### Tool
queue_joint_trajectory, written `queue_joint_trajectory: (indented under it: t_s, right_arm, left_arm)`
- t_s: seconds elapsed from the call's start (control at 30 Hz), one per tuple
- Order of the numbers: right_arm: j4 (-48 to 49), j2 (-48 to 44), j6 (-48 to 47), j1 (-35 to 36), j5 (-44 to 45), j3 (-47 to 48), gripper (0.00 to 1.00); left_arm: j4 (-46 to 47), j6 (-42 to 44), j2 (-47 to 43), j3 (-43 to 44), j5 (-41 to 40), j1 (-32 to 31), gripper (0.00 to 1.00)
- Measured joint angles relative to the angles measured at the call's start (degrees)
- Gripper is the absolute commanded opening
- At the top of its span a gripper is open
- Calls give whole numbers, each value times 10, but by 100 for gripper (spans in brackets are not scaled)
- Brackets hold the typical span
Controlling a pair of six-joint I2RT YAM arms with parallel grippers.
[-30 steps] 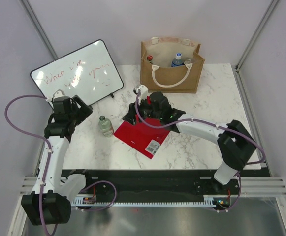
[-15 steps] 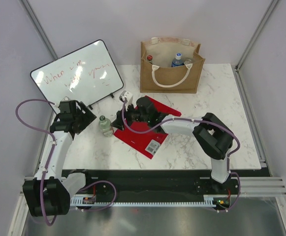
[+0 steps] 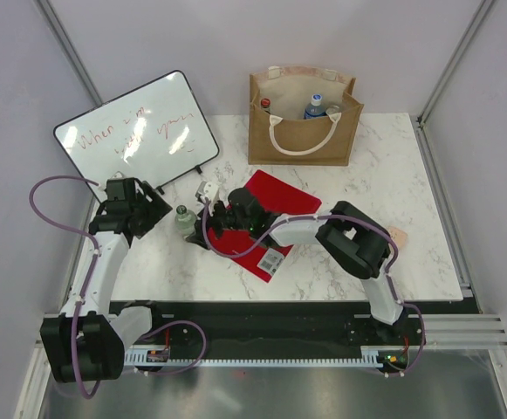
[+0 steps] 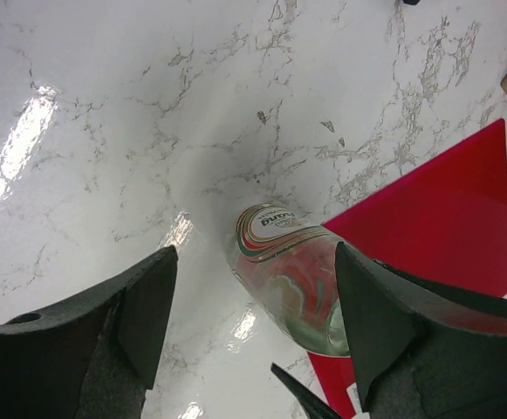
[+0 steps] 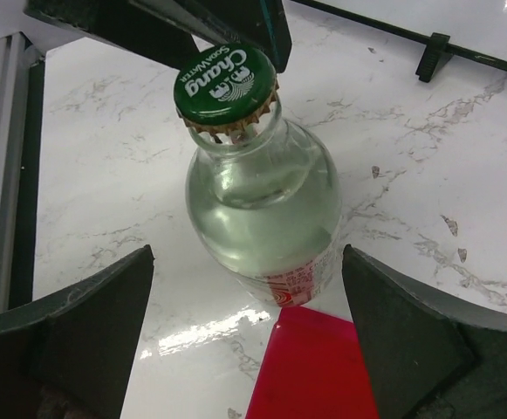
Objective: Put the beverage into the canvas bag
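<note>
Two robot arms close in on one small glass bottle (image 3: 183, 220) with a green cap. It stands upright on the white marble table (image 3: 393, 175), at about 9 o'clock from the table's centre.

The left gripper (image 4: 253, 323) sits at the bottle's 9 o'clock with its jaws spread wide. The bottle shows between them, though contact cannot be told. The right gripper (image 5: 244, 327) faces the bottle from 4 o'clock, jaws wider than the glass and clear of it on both sides.

A red sheet (image 3: 275, 188) lies just beside the bottle's foot. The canvas bag (image 3: 304, 131) stands at the far edge, at 12 o'clock, its mouth open (bottle tops show inside). A whiteboard (image 3: 135, 131) leans at 10 o'clock, overhanging the left edge. Marble with a small pink block on it runs from the sheet to the 3 o'clock edge.
</note>
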Motion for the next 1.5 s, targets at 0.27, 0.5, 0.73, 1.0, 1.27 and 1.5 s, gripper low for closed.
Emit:
queue_joint_trajectory:
  t_s: [0.27,0.5,0.73,1.0,1.27,1.5]
  right_arm:
    - [15,54,-23,14,36,58,93]
    - [14,94,-42,17,52,121,88]
    - [7,95,-62,27,85,121,90]
    - [-36,95,-88,30,102,122,89]
    - [-41,95,-95,35,115,123,23]
    - [-91,95,-103,35,141,153,0]
  left_arm:
    - [-7,-14,3,0,-18,1,79]
    - [-19,-22,9,0,-39,5,79]
    - [-19,-24,11,0,-50,6,79]
    - [-20,-24,14,0,-50,9,79]
    - [-20,-24,14,0,-50,9,79]
    - [-19,-24,10,0,-50,9,79]
